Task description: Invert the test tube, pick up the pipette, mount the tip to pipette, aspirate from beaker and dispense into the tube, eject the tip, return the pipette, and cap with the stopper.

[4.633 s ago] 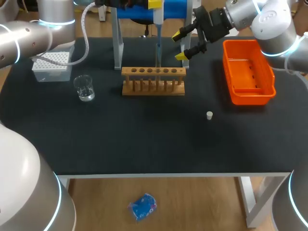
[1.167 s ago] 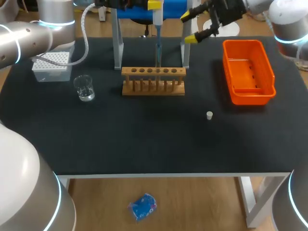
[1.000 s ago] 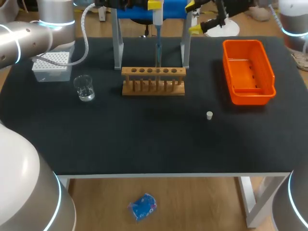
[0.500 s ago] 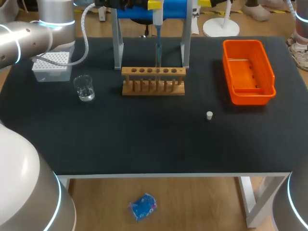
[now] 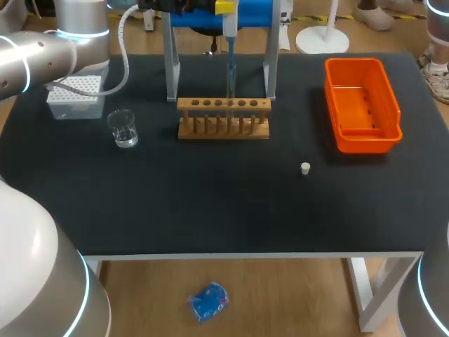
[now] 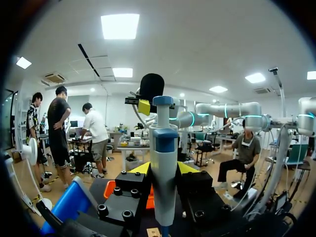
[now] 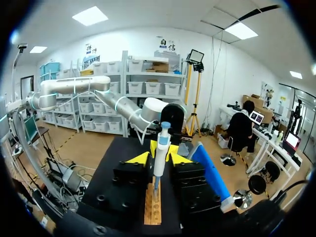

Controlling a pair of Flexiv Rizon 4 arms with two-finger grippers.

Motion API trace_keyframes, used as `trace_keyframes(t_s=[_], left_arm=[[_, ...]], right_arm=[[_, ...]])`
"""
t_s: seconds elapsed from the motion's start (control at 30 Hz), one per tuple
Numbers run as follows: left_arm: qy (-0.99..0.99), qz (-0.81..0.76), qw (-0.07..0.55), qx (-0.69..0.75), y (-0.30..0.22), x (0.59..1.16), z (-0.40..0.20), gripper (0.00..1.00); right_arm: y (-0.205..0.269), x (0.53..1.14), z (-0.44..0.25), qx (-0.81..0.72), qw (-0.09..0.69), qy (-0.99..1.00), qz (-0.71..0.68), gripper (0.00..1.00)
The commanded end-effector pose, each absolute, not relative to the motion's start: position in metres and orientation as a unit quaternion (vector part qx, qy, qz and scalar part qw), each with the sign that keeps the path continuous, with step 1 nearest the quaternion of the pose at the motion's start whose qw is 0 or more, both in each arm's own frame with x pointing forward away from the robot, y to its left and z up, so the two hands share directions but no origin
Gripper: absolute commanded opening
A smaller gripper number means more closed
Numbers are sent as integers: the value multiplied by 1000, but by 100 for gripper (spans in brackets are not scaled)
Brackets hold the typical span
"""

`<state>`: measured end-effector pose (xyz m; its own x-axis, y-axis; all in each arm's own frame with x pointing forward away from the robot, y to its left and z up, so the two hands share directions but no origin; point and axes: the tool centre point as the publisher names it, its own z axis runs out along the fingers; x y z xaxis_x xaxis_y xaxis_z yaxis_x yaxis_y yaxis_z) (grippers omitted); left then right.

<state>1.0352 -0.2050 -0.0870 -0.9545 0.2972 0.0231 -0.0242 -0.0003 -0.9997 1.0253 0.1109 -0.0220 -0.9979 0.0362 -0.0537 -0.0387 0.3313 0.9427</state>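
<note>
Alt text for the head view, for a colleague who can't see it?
Left pincer holds the pipette upright over the wooden rack at far centre. Beaker and tip box sit left of the rack, orange bin right, small white stopper nearer the front.

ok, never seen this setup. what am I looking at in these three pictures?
Two robot arms, the left arm and the right arm, stand at a black table. The head view looks down from above and behind; the two round pictures come from a camera on each wrist. On the table: a tip box, a glass beaker, a wooden tube rack, an orange bin and a small white stopper. The left gripper is shut on the pipette, held upright over the rack. The right gripper is closing, out of the head view.
</note>
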Motion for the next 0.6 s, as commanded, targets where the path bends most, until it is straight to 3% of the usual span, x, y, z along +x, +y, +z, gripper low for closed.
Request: trace_keyframes(t_s=[0.03, 0.6], left_arm=[[-698, 700, 115, -98, -205, 1036, -87, 0], [-698, 700, 115, -98, -205, 1036, -87, 0]], right_arm=[[111, 1026, -21, -2, 31, 816, 578, 0], [159, 1053, 0, -19, -66, 838, 542, 0]])
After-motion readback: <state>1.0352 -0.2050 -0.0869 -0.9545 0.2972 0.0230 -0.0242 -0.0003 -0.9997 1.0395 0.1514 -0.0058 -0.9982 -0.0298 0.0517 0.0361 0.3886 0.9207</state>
